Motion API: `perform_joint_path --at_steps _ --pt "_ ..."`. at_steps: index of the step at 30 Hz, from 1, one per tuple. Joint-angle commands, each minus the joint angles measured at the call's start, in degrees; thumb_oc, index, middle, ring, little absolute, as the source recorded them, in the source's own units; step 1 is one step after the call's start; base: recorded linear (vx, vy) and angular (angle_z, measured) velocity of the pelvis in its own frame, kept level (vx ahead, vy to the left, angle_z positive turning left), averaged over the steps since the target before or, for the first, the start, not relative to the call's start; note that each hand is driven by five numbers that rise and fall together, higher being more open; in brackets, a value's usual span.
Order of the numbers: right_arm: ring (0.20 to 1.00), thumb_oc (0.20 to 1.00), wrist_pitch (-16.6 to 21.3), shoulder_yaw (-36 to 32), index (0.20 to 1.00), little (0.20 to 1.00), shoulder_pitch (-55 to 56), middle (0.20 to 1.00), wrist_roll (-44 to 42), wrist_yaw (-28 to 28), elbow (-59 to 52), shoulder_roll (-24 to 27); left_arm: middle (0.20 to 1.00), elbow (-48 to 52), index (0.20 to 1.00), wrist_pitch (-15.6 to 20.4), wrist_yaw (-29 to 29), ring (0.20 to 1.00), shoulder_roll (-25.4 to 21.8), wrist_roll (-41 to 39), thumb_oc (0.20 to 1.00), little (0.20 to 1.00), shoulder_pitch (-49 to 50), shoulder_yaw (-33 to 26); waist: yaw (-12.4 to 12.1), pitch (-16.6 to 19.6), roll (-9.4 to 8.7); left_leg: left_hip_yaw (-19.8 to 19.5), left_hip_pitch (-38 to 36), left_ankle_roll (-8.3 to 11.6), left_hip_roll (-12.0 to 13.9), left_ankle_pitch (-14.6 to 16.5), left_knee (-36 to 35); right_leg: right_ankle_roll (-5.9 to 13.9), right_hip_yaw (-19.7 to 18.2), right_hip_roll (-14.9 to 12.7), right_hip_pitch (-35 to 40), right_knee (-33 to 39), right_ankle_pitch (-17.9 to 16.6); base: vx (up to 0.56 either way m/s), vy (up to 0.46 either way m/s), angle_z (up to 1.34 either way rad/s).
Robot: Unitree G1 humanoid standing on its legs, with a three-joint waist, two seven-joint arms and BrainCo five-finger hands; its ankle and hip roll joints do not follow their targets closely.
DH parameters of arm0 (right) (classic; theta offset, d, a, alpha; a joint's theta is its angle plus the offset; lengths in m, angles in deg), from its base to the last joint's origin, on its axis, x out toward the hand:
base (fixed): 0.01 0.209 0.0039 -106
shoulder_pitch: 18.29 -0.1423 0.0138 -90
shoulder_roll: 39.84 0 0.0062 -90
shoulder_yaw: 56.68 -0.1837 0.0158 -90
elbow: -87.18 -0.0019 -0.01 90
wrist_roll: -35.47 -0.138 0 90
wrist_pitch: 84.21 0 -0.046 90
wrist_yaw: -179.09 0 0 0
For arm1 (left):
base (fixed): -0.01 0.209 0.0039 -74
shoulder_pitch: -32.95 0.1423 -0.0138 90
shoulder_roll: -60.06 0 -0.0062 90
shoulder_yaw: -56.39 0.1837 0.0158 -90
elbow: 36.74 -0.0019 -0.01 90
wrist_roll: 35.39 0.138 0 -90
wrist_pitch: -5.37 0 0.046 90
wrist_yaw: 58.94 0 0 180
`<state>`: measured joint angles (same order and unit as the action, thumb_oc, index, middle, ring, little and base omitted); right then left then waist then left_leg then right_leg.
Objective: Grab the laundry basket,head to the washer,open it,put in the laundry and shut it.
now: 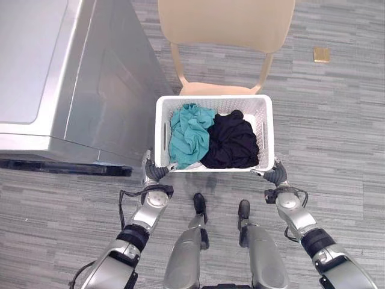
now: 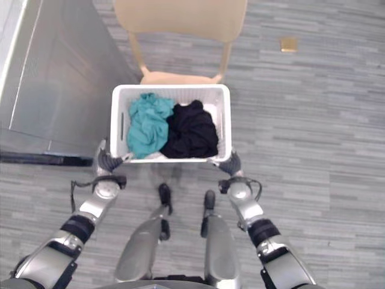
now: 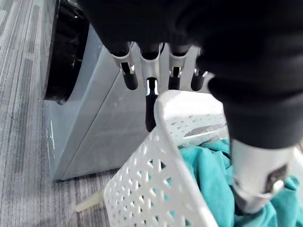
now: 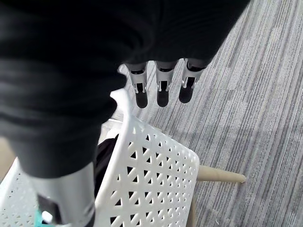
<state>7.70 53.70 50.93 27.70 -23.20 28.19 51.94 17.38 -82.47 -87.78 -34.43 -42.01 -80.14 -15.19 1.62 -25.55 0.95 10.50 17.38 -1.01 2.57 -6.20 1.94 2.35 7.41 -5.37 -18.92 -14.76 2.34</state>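
Left eye view: a white laundry basket (image 1: 262,108) sits on a pale wooden chair (image 1: 225,24), just beside the grey washer (image 1: 90,90). It holds a teal garment (image 1: 188,133) on the robot's left and a black garment (image 1: 230,141) on its right, the two touching. The left hand (image 1: 154,173) is opening at the basket's near left corner and the right hand (image 1: 275,175) at its near right corner. A small tan square (image 1: 321,55) lies on the grey carpet (image 1: 337,120), well apart from the chair.

Right eye view: the same arrangement, with both hands on the near corners of the basket rim.

Left wrist view: the left hand's fingers (image 3: 129,78) hang open beside the rim of the perforated basket wall, while the thumb (image 3: 258,175) comes down inside over the teal garment, so the rim is loose between them. The washer's dark door (image 3: 66,52) stands beyond.

Right wrist view: the right hand's fingers (image 4: 162,92) hang apart, clear of the outside of the basket wall; the thumb (image 4: 64,198) comes down inside near the black garment, the rim loose between thumb and fingers. A chair leg (image 4: 220,176) shows below the basket.
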Motion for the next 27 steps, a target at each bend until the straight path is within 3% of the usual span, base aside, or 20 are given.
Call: perform_joint_path --at_steps 1,2,3,4,8,15,20,22,24,27 --pt "1.000 1.000 3.7 0.5 1.000 1.000 1.7 1.000 0.8 0.9 -6.2 -1.8 1.000 3.4 1.000 4.3 -0.3 1.000 1.1 -0.6 1.000 1.000 -0.9 -0.9 0.3 3.3 -2.34 -0.9 0.7 3.16 1.1 11.2 10.0 4.17 -0.4 -3.1 2.6 8.5 -2.0 -0.06 -0.024 -0.03" --pt "1.000 1.000 3.8 -1.3 1.000 1.000 3.9 1.000 1.9 1.2 -8.3 -0.4 1.000 5.9 1.000 5.1 0.1 1.000 0.7 -1.5 1.000 1.000 1.7 -3.3 0.4 3.4 -2.72 -0.5 0.6 2.81 1.0 9.4 9.3 3.75 -0.1 -3.2 2.6 8.9 -3.2 0.03 -0.017 -0.03" --pt "1.000 1.000 3.8 -1.3 1.000 1.000 4.0 1.000 1.9 1.2 -8.3 -0.4 1.000 5.9 1.000 5.1 0.2 1.000 0.8 -1.5 1.000 1.000 1.9 -3.2 0.3 3.6 -2.45 -1.0 -0.2 3.21 1.2 11.0 9.4 4.12 -0.3 -2.9 3.3 8.7 -1.9 -0.03 -0.030 -0.03" --pt "1.000 1.000 3.8 -3.3 1.000 1.000 6.2 1.000 2.6 1.9 -9.8 1.4 1.000 9.0 1.000 5.9 1.6 1.000 0.2 -2.8 1.000 1.000 4.8 -5.6 0.3 3.8 -2.79 -0.6 -0.5 2.87 1.0 9.3 8.7 3.73 0.1 -3.0 3.6 9.1 -3.1 0.03 -0.011 -0.01" --pt "1.000 1.000 3.7 -7.0 1.000 1.000 10.4 1.000 3.0 4.6 -12.4 4.3 1.000 13.4 1.000 6.4 5.5 1.000 -1.2 -4.4 1.000 1.000 10.4 -8.7 0.1 4.5 -2.79 -0.8 -2.3 3.00 1.1 9.1 7.7 3.79 0.5 -2.8 5.4 9.5 -2.8 0.04 -0.023 0.00" --pt "1.000 1.000 3.2 -13.0 1.000 1.000 19.3 1.000 5.6 11.1 -14.2 8.6 1.000 17.1 1.000 4.7 14.0 1.000 -3.9 -3.1 1.000 1.000 22.0 -12.6 -0.4 7.4 -2.65 -1.7 -7.1 3.21 1.3 8.1 4.5 4.23 1.5 -2.4 10.4 10.9 -1.7 0.07 -0.036 0.03" --pt "1.000 1.000 2.5 -12.7 1.000 1.000 21.4 1.000 8.6 13.9 -7.1 8.2 1.000 11.8 1.000 2.9 19.2 1.000 -3.5 -0.9 1.000 1.000 28.5 -12.5 -1.0 10.2 -2.29 -2.3 -10.9 3.03 1.2 6.9 1.5 4.46 2.5 -1.9 13.8 12.1 -1.2 0.04 -0.036 0.11" --pt "1.000 1.000 2.5 -11.7 1.000 1.000 21.8 1.000 9.9 14.8 -2.5 7.3 1.000 5.3 1.000 2.0 20.4 1.000 -2.6 1.1 1.000 1.000 30.5 -12.4 -1.5 12.1 -1.98 -2.7 -12.9 3.00 1.2 6.7 0.5 4.49 3.0 -1.7 15.7 12.3 -0.7 0.06 -0.044 0.11" --pt "1.000 1.000 2.5 -11.7 1.000 1.000 21.8 1.000 9.9 14.7 -2.5 7.3 1.000 5.2 1.000 2.1 20.4 1.000 -2.6 1.1 1.000 1.000 30.5 -12.4 -1.5 12.1 -1.97 -2.7 -13.0 3.00 1.2 6.7 0.4 4.49 3.1 -1.7 15.8 12.4 -0.7 0.03 -0.026 0.04" --pt "1.000 1.000 2.3 -10.8 1.000 1.000 21.9 1.000 10.1 15.1 2.0 6.2 1.000 -2.6 1.000 1.4 19.6 1.000 -1.4 2.8 1.000 1.000 31.2 -12.4 -2.1 13.7 -1.66 -3.2 -14.7 3.01 1.2 7.1 0.4 4.26 3.5 -1.4 17.7 11.8 0.6 0.05 -0.038 0.08"
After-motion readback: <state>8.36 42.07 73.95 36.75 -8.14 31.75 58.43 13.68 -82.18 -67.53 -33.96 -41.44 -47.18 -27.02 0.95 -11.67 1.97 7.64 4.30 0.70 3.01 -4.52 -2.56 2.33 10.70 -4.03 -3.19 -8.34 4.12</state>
